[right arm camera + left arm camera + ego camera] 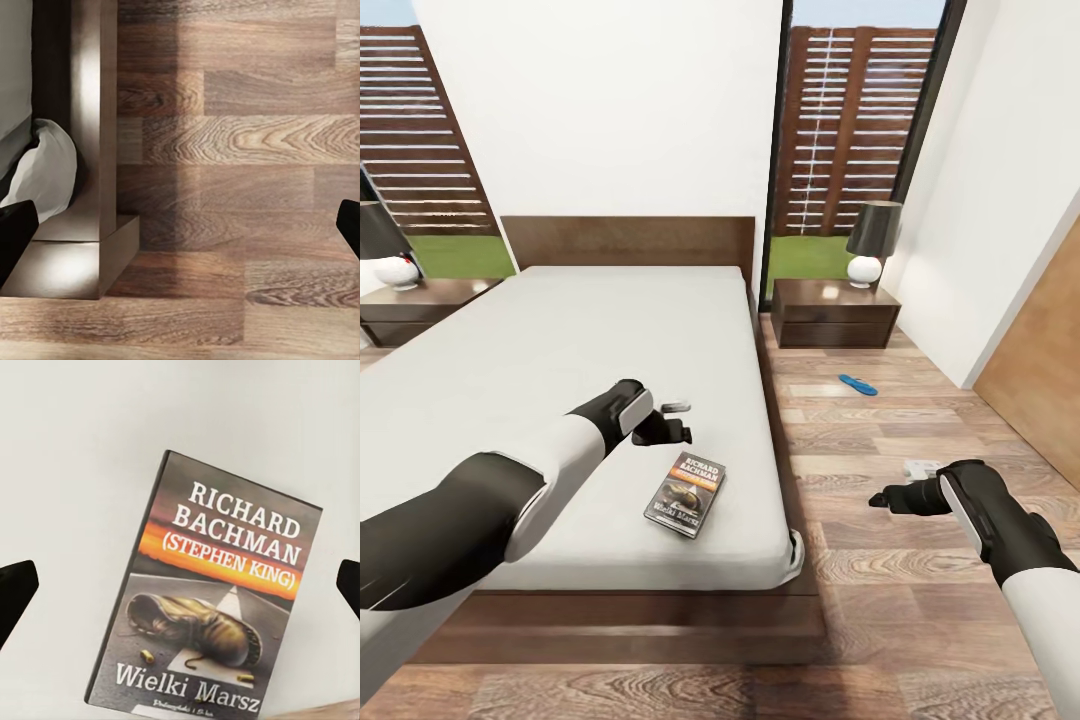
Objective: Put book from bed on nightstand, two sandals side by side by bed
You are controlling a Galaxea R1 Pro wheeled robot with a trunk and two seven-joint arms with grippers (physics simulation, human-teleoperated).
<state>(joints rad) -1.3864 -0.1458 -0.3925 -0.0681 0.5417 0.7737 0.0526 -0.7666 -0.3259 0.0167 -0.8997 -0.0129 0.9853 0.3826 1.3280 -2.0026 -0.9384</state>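
- The book (685, 494) is lying on the bed (510, 380), not yet on a nightstand (832, 312).
- The left gripper (678, 420) is hovering above it, fingers apart; the right gripper (885, 497) is hanging empty, fingers apart.
- One sandal (857, 384) is lying on the floor (880, 600) near the nightstand, unplaced.

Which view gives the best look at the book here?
The left wrist view: the book shows large from straight above, its cover text readable. The head view shows it small, lying flat near the bed's foot corner, just below the left gripper.
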